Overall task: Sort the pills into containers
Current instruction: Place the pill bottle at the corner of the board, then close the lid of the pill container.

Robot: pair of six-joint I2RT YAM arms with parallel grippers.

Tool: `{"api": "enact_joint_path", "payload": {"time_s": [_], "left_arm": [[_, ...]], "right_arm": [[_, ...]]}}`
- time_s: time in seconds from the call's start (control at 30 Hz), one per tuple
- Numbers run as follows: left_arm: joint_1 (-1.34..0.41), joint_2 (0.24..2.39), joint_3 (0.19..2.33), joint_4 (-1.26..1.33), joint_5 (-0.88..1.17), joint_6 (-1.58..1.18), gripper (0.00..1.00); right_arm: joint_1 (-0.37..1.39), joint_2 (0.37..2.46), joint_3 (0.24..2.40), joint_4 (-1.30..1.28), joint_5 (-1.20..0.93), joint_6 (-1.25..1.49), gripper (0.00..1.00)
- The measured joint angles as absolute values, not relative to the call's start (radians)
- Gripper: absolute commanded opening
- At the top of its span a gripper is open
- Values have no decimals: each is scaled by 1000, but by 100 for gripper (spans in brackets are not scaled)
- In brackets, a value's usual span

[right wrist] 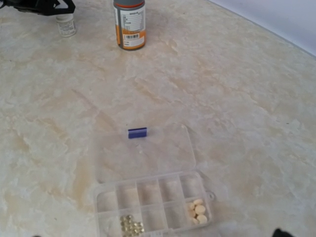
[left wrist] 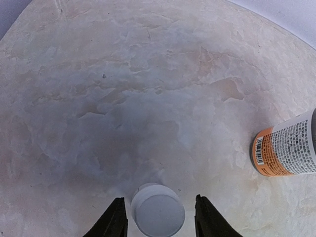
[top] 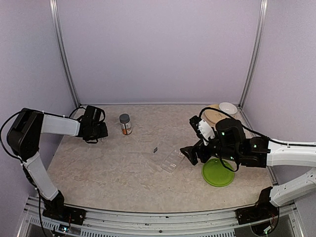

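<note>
The left gripper [left wrist: 159, 200] stands spread around a small pale vial [left wrist: 158, 213], one finger on each side with a sliver of bare table [top: 98, 168] showing between each pad and the vial's wall, so nothing is pinched. The vial stands upright just left of the orange-labelled pill bottle [left wrist: 285, 150], the two close but apart. Right of that bottle and nearer the arm bases lies the clear pill box [right wrist: 148, 192], its lid [right wrist: 148, 150] folded open toward the bottle. One near-row compartment holds small yellow pills [right wrist: 131, 225] and the end compartment farthest from the bottle holds cream tablets [right wrist: 198, 210]; the other cells look bare. A small blue clasp sits on the open lid's far edge. The right gripper [top: 187, 154] hovers at the box's far side from the bottle, jaws wide and holding nothing, with the green plate [top: 217, 174] beyond it. The step in hand appears to concern the vial, most likely letting go of it after setting it down. To do that well, the fingers should open wide enough to clear the vial and back away without tipping it, so it stays upright and does not knock the bottle beside it.
</note>
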State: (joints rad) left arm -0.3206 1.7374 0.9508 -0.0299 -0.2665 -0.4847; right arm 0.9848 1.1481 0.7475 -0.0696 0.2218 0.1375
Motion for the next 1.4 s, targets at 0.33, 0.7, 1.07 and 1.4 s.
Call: {"api": "enact_joint_path", "payload": {"time_s": [0.33, 0.7, 1.07, 1.4], "left_arm": [[-321, 1684, 951, -35, -262, -496, 84], [-346, 1477, 914, -36, -234, -513, 99], [-597, 1436, 833, -30, -214, -566, 99], [-693, 1534, 812, 64, -139, -610, 99]], "right_arm": [[972, 1148, 746, -70, 220, 140, 100], [905, 1171, 747, -69, 154, 158, 100], [755, 1301, 771, -63, -17, 215, 100], [636, 1443, 794, -35, -208, 287, 100]]}}
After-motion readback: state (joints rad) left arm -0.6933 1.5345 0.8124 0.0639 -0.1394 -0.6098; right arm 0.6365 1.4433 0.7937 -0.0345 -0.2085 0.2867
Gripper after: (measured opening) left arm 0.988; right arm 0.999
